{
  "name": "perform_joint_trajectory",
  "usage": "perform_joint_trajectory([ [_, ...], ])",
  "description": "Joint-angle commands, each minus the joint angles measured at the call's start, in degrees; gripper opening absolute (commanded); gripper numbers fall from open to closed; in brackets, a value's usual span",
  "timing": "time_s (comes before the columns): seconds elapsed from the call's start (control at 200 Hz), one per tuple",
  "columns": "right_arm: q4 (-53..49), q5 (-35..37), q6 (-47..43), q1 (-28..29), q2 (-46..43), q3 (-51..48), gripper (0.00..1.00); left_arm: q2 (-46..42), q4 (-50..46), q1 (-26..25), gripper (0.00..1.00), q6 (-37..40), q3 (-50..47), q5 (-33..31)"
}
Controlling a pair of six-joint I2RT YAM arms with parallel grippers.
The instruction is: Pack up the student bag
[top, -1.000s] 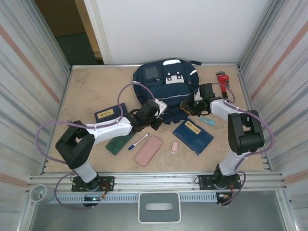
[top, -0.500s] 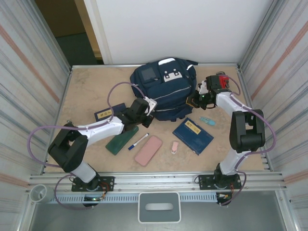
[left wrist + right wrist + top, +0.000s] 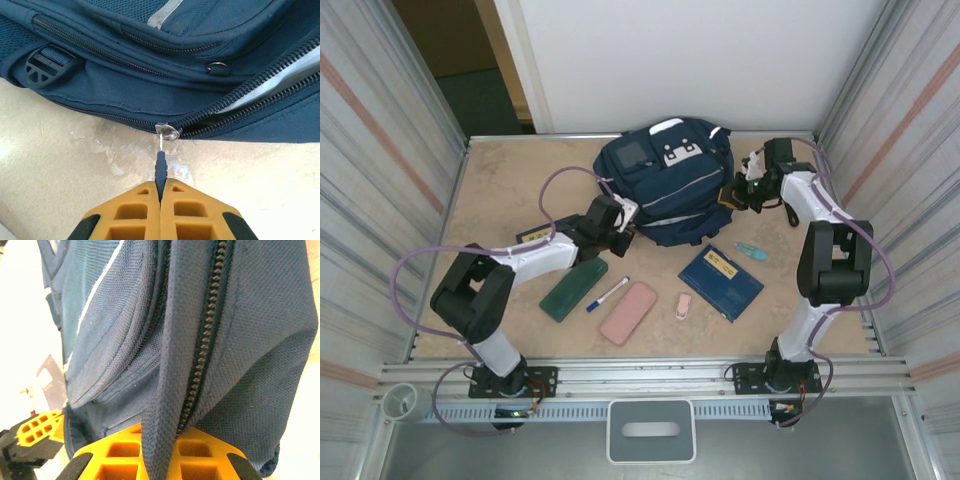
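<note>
- The student bag [image 3: 670, 190] lies at the far middle of the table [image 3: 500, 200], between the two arms.
- The left gripper [image 3: 160, 189] is pinched tight on the dark zipper pull [image 3: 160, 166] at the bag's near-left edge.
- The right gripper [image 3: 160, 435] is clamped on a fold of bag fabric beside a zipper, on the bag's right side.
</note>
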Motion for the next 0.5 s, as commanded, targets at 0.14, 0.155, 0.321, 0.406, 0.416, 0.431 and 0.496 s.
perform_joint_trajectory([
  [0.14, -2.30, 4.19, -2.37, -1.27, 4.51, 7.22, 0.14, 1.38, 0.02, -5.77, 0.00, -2.49, 2.06, 1.66],
  [0.155, -2.48, 4.91, -2.29, -1.44, 4.52, 7.53, 0.16, 1.68, 0.12, -6.26, 0.00, -2.55, 2.19, 1.53],
  [0.321, -0.46, 12.54, 0.76, -2.93, -0.86, 2.81, 0.44, 3.76, 0.00, -9.80, 0.00, -3.10, 4.85, 0.63],
  [0.406, 5.02, 11.08, 4.16, -2.89, -7.08, -6.11, 0.56, 4.18, 0.07, -10.32, 0.00, -2.94, 5.82, 0.83],
  [0.416, 5.66, 10.89, 4.62, -2.89, -7.78, -7.10, 0.58, 4.15, 0.02, -10.30, 0.00, -2.94, 5.92, 0.86],
  [0.431, 6.65, 10.47, 5.21, -2.84, -8.95, -8.99, 0.59, 4.14, 0.14, -10.29, 0.00, -2.89, 6.02, 0.92],
  [0.496, 9.53, 10.34, 7.09, -2.80, -13.56, -15.95, 0.66, 4.07, 0.17, -10.38, 0.00, -2.75, 6.13, 0.87],
])
